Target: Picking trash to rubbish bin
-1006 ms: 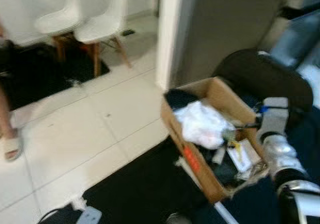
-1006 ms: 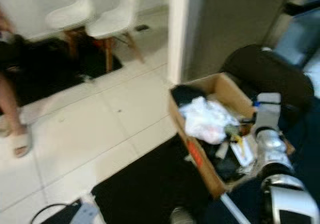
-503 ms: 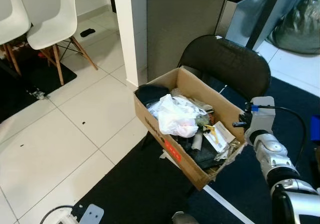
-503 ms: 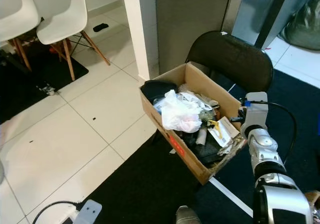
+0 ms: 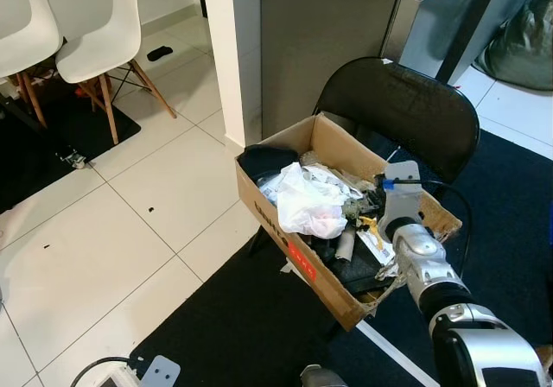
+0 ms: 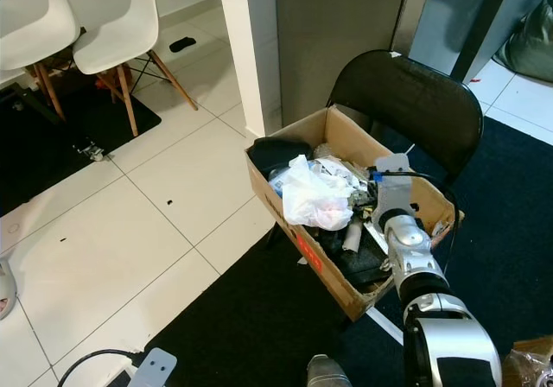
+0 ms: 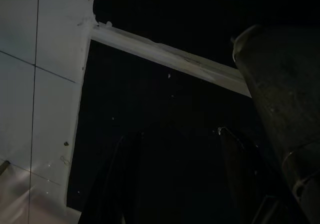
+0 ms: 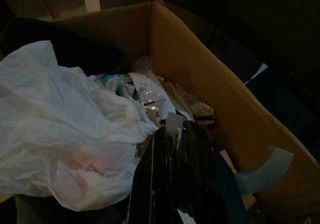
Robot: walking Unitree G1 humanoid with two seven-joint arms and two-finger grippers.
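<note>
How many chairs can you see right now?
3. Two white chairs stand side by side at the far left by the wall. One black chair is straight ahead, holding the cardboard box of trash. More may be out of frame.

White tiled floor [image 5: 130, 240] across the left and centre; dark carpet [image 5: 251, 326] along the bottom and right. Two white chairs [image 5: 91, 33] on wooden legs, upper left. White pillar [image 5: 232, 50] at top centre; black folding chair [image 5: 406, 111] to its right.
</note>
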